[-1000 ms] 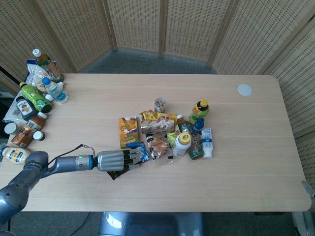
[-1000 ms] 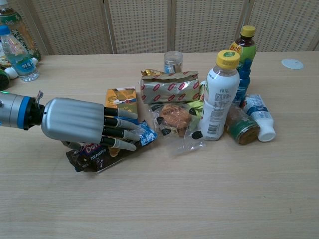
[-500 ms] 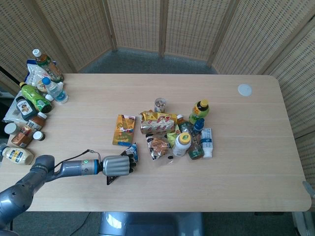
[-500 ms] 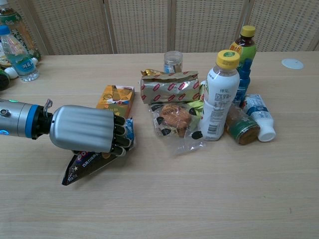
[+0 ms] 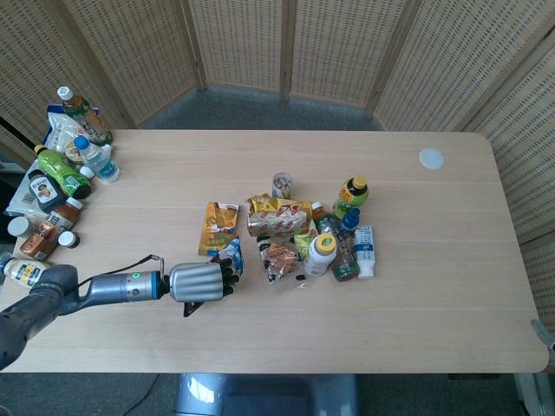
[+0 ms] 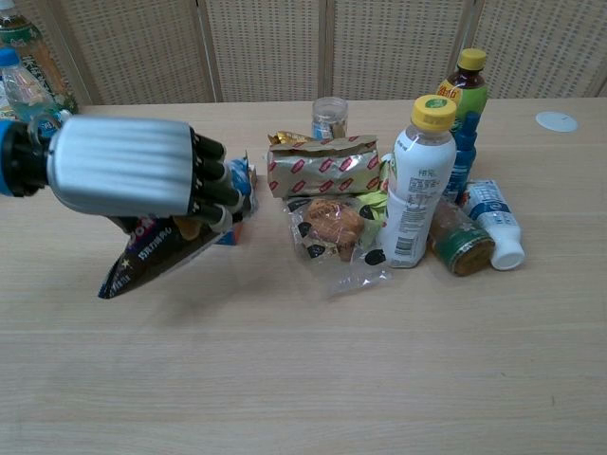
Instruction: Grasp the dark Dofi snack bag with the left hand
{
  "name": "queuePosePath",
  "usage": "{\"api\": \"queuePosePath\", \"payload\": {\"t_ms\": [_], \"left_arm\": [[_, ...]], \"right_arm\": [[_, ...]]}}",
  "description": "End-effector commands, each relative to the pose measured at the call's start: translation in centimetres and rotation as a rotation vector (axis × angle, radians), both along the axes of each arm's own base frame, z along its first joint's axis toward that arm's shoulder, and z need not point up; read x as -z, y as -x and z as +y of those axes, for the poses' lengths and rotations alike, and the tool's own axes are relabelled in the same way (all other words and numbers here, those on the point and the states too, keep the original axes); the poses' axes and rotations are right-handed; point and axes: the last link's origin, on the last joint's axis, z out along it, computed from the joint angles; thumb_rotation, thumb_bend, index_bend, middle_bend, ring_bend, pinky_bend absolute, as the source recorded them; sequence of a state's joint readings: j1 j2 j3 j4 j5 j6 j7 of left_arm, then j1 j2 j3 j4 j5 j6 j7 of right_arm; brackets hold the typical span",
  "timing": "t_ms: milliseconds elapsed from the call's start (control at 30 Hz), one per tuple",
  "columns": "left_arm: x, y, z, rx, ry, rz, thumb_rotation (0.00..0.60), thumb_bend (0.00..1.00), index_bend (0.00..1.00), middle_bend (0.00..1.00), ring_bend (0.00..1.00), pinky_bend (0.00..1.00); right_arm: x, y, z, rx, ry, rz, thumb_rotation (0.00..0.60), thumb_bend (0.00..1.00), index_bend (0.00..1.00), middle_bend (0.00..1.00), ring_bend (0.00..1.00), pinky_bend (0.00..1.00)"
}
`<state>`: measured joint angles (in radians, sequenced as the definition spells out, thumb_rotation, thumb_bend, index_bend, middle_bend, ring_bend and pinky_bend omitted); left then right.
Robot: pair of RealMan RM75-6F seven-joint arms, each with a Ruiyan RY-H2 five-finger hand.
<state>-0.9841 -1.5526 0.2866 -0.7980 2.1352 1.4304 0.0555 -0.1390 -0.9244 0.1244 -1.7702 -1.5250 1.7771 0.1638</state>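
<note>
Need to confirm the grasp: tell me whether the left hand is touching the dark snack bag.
Touching. The chest view shows the left hand with fingers curled around the top of the dark snack bag, which hangs tilted beneath it.

Light wooden table [image 5: 173, 165], snack packets [image 5: 277, 217], bottles [image 5: 321, 253], white lid [image 5: 431, 158]

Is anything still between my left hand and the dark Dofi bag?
Nothing visible. The left hand already grips the dark Dofi snack bag, its fingers curled over the top; the bag hangs tilted below it. The bag's blue end sticks out past the fingers.
</note>
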Motion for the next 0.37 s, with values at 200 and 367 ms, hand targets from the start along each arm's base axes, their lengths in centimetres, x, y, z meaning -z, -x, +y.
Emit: {"api": "queuePosePath", "payload": {"t_ms": [200, 367], "left_arm": [[-7.3, -3.8, 0.4, 0.041, -0.127, -0.135, 0.600, 0.08, 0.76, 0.65, 0.64, 0.59], [-9.8, -5.5, 0.4, 0.034, -0.178, -0.184, 0.600, 0.08, 0.75, 0.64, 0.63, 0.59]], "right_arm": [[0.1, -0.2, 0.1, -0.004, -0.002, 0.000, 0.600, 0.00, 0.00, 0.00, 0.00, 0.00], [0.0, -0.3, 0.2, -0.009, 0.000, -0.002, 0.600, 0.00, 0.00, 0.00, 0.00, 0.00]]}}
